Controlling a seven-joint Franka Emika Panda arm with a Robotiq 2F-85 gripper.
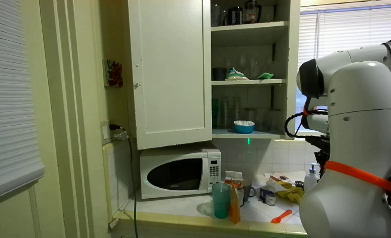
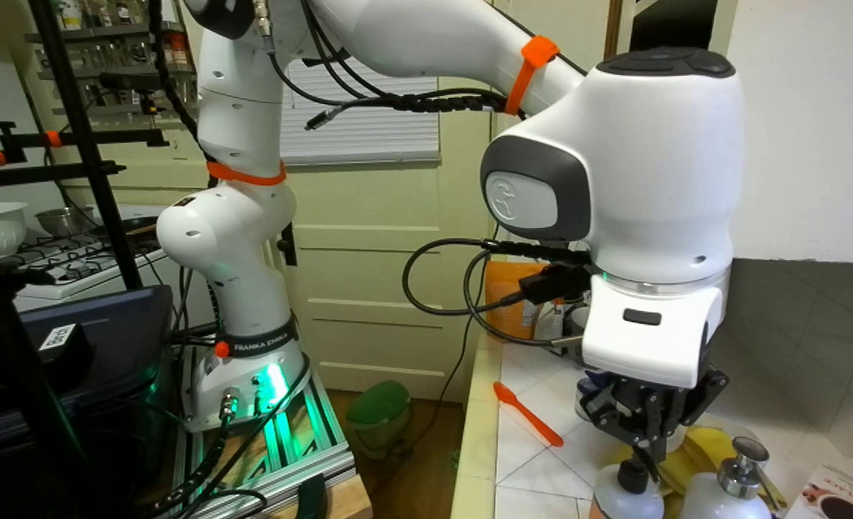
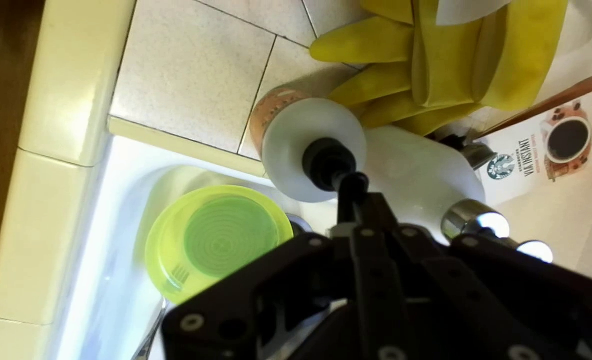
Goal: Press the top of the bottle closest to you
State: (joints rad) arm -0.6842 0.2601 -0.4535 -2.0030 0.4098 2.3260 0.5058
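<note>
Black pump top (image 3: 329, 162), narrowed gripper (image 2: 650, 445) above it

In an exterior view, the arm (image 1: 364, 138) hid most of the gripper. In an exterior view, the gripper pointed down over the white bottle (image 2: 621, 496), which stood just beside a metal-topped dispenser (image 2: 722, 499). Wrist view: jaws stood drawn together; the bottle sat by the sink (image 3: 108, 280), near a yellow glove (image 3: 443, 75). Contact with the pump top could not be confirmed: black overlapped black.

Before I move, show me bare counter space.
Bare tile lies between yellow counter edge, sink and black-topped bottle; another patch fronts the microwave, beside the teal cup. Crowded: around that bottle, with claw, yellow glove, metal-topped bottle and coffee box.
</note>
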